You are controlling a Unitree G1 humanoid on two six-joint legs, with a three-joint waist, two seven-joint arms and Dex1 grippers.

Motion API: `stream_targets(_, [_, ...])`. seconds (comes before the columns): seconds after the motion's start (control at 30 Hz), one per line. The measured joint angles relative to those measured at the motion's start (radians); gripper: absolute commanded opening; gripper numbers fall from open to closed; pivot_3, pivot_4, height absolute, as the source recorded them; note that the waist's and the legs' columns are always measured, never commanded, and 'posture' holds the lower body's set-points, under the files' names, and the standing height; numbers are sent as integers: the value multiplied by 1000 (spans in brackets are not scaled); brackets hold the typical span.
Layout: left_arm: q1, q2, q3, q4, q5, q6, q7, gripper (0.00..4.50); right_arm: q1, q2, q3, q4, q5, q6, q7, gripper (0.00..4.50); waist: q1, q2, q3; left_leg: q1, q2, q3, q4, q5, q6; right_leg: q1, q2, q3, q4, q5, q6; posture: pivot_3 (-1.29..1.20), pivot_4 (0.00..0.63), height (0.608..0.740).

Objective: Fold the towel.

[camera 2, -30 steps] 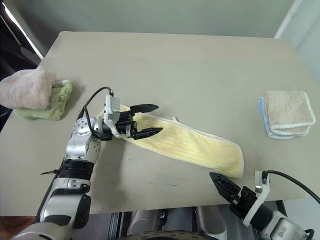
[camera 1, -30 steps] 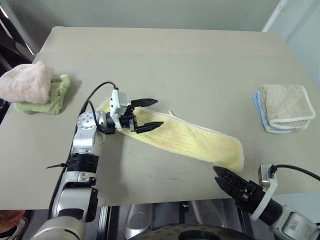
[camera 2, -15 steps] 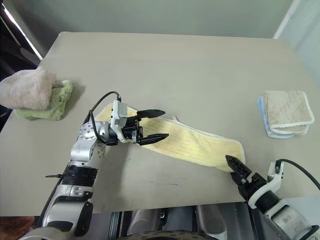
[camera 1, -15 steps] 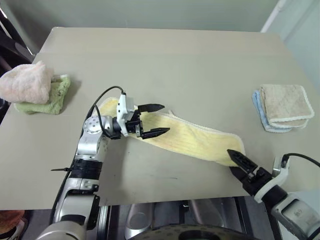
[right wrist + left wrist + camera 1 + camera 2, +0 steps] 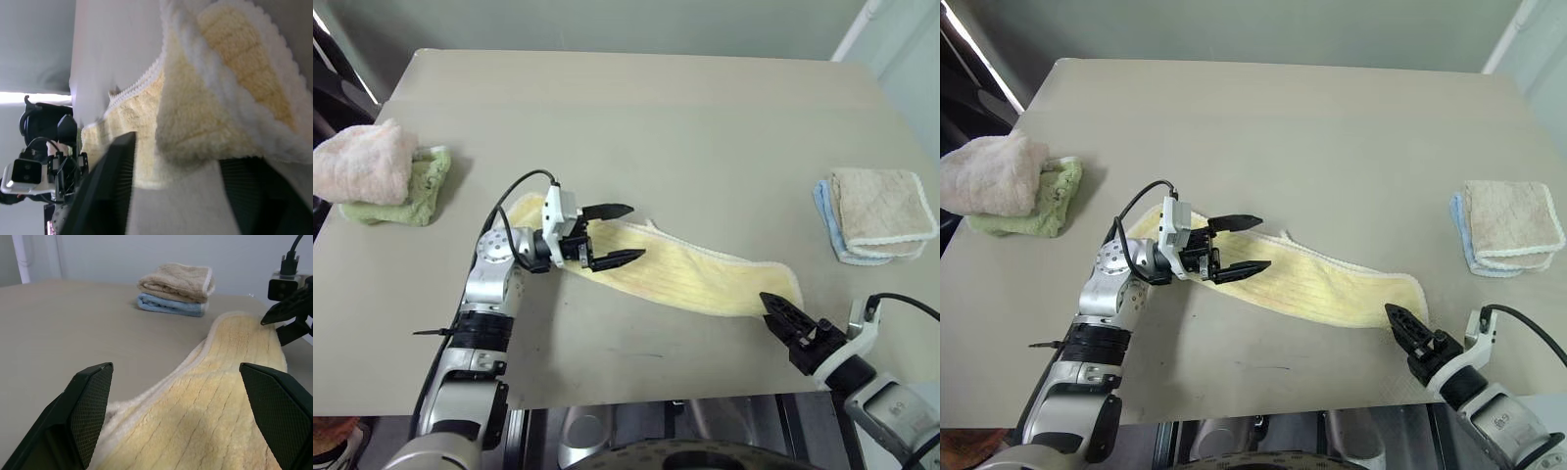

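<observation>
The pale yellow ribbed terry-cloth towel (image 5: 685, 274) lies stretched out as a long strip across the grey table (image 5: 656, 117). The step looks like taking its two ends. The left gripper (image 5: 612, 235) hovers over the towel's left part, jaws wide. The right gripper (image 5: 781, 311), at the towel's right end, has its fingers around the hem, narrowing; whether it holds cloth I cannot tell. Next, each gripper needs a firm pinch. No readable writing shows.
</observation>
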Motion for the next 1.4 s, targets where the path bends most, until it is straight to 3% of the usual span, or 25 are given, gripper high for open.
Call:
stream_targets(0.07, [-1, 3, 0, 14, 1, -16, -1, 4500, 32, -13, -11, -1, 0, 16, 33, 809, 0, 0, 0, 0, 0, 0, 0, 0, 0, 0, 0, 0, 0, -1, 2, 0, 150, 703])
stream_targets(0.5, [-5, 4, 0, 60, 17, -66, 1, 4500, 130, -106, -83, -21, -1, 41, 143, 809, 0, 0, 0, 0, 0, 0, 1, 0, 0, 0, 0, 0, 0, -1, 1, 0, 150, 703])
stream_targets(0.63, [-7, 3, -1, 59, 17, -66, 6, 4500, 149, -109, -88, -37, -1, 39, 148, 1628, 0, 0, 0, 0, 0, 0, 1, 0, 0, 0, 0, 0, 0, -1, 1, 0, 150, 703])
stream_targets(0.9, [-24, 4, -3, 59, 21, -66, 19, 4500, 239, -114, -86, -54, -1, 49, 224, 4348, 0, 0, 0, 0, 0, 0, 1, 0, 0, 0, 0, 0, 0, -1, 2, 0, 150, 703])
stream_targets(1.4, [-24, 3, -4, 68, 24, -89, 19, 4500, 89, -35, -59, 40, 8, 69, 94, 4464, -3, 0, 0, 1, 0, 0, 4, 0, 1, 2, 0, 0, 0, 1, 2, 0, 150, 703])
